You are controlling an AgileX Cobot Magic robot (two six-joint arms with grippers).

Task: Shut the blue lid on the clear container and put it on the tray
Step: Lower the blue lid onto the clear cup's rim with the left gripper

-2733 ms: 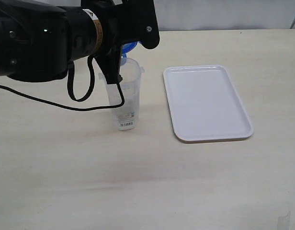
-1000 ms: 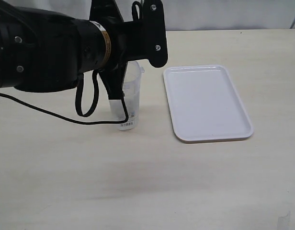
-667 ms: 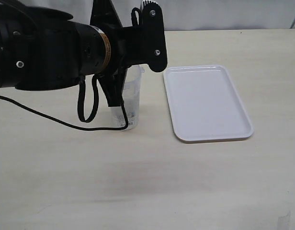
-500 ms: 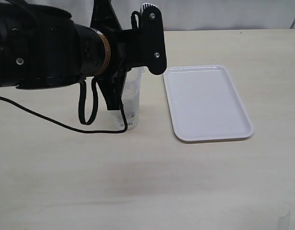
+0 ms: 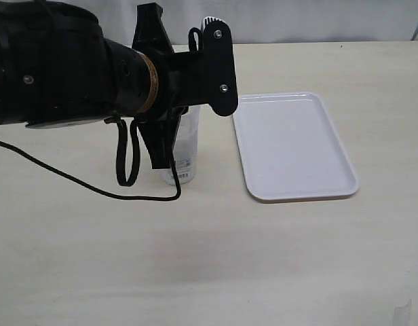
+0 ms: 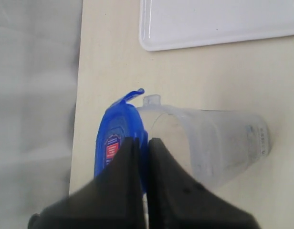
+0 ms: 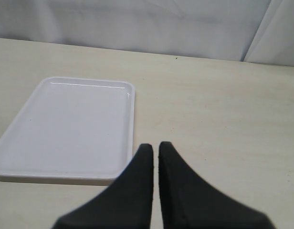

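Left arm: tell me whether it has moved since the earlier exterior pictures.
Yes. The left arm has shifted right and down: its black wrist plate now overlaps the tray at its far left corner, where a gap showed earlier.

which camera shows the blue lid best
The left wrist view: the blue lid shows up close with its red-and-white sticker, at the mouth of the clear container. In the exterior view the left arm hides it. The right wrist view shows only the tray.
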